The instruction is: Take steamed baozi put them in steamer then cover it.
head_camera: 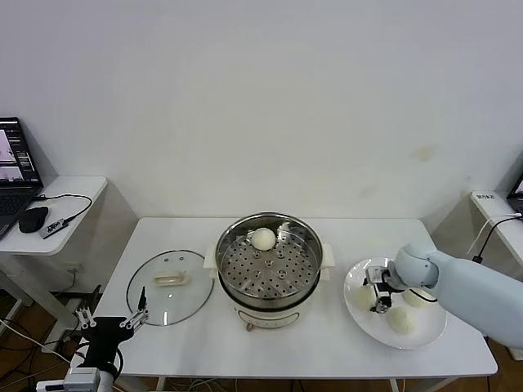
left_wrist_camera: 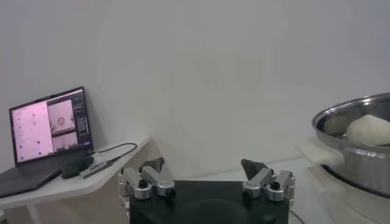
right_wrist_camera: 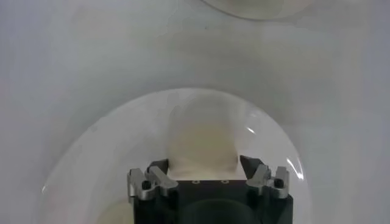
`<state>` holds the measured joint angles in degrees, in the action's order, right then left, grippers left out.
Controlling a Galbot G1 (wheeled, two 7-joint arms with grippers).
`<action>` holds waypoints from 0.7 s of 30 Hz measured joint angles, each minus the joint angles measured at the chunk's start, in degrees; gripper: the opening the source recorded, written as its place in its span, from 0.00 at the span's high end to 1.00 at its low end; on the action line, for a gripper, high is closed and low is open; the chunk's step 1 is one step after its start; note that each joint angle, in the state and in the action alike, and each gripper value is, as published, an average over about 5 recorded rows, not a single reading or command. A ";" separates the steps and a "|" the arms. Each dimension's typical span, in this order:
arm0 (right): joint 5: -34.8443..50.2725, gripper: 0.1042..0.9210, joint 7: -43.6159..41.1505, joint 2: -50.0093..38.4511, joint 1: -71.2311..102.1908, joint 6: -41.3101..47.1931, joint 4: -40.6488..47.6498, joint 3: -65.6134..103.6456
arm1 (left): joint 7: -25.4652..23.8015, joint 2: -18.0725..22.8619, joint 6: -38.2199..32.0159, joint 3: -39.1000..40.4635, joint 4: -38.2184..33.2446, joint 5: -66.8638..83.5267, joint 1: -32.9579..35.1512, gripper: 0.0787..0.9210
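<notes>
Baozi point(right_wrist_camera: 201, 137) on the plate point(head_camera: 425, 333), at 3 o'clock from the steamer point(head_camera: 270, 265), sits between the right gripper's closing jaws; soft dough may squash or slip; left gripper point(left_wrist_camera: 204, 171) open, idle.

A laptop point(head_camera: 16, 167) and mouse point(head_camera: 33, 219) sit on the side desk point(head_camera: 78, 189), beside the white table point(head_camera: 327, 343).

Plain white wall point(head_camera: 270, 98) behind, faintly stained at right. White counter point(head_camera: 278, 347) in front. Side table point(head_camera: 49, 214) at left with open laptop point(head_camera: 16, 175), black mouse point(head_camera: 33, 219), trailing cable point(head_camera: 69, 204).
</notes>
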<state>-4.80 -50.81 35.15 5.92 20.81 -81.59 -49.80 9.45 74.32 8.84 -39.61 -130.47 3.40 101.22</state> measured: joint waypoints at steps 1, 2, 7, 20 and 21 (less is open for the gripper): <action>-0.04 0.40 -0.11 0.02 -0.03 0.03 0.04 0.01 | 0.00 0.03 0.00 0.01 -0.01 0.00 -0.01 0.12; -0.06 0.42 -0.24 0.02 -0.08 0.04 0.09 0.02 | 0.01 0.07 0.01 0.03 -0.01 0.00 -0.02 0.12; 0.16 0.49 -1.16 -0.29 -0.82 -0.05 0.07 -0.13 | 0.02 0.18 0.03 0.13 -0.02 0.00 -0.05 0.12; 4.46 0.47 -5.20 -5.21 -10.12 0.59 -4.37 -2.64 | -0.09 -0.36 0.22 0.66 -0.54 0.03 -0.17 0.12; 5.06 0.47 -5.44 -5.67 -11.42 0.68 -4.93 -3.16 | -0.10 -0.43 0.23 0.74 -0.60 0.03 -0.20 0.12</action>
<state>0.26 -56.25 29.49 -5.50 21.50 -86.52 -52.95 9.34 73.89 9.07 -38.87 -131.07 3.43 101.01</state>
